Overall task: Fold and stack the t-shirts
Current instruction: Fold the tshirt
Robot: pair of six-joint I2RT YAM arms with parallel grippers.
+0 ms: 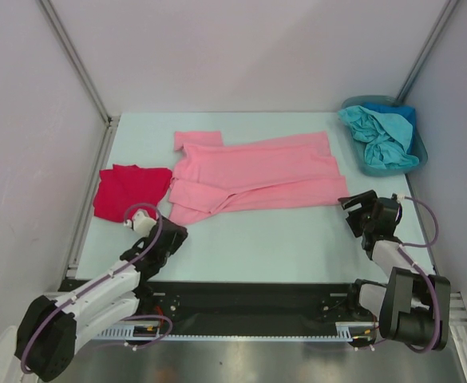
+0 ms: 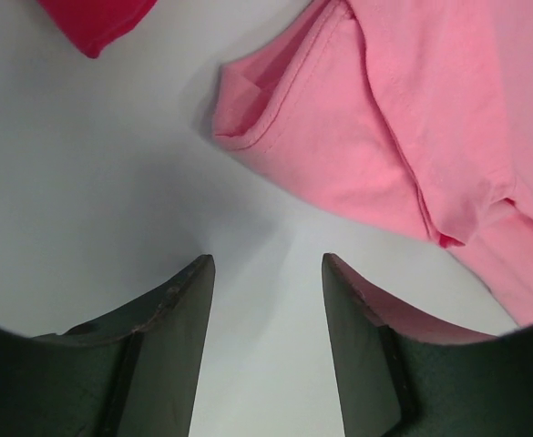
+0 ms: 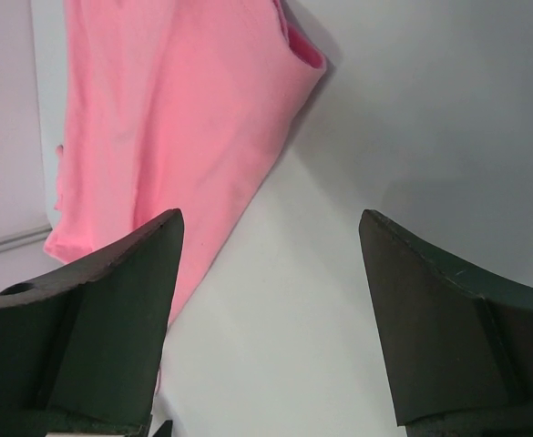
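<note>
1 creased pink t-shirt (image 1: 253,171) lies beside 1 squarish folded red t-shirt (image 1: 129,190).

Top view: high, from near edge, covers table (image 1: 297,239). Wrist views: close, facing down; all three share pink shirt (image 2: 384,118).

A plain pink shirt (image 1: 253,171), a solid red shirt (image 1: 129,190), a teal shirt (image 1: 377,137) and a blue shirt (image 1: 401,114) are brightening the pale counter (image 1: 297,239).

bright, even, diffuse light across all views. soft faint shadow beside pink t-shirt (image 2: 412,118) hem in left wrist view. dark fingers (image 2: 157,355) slightly blurred close up.
</note>
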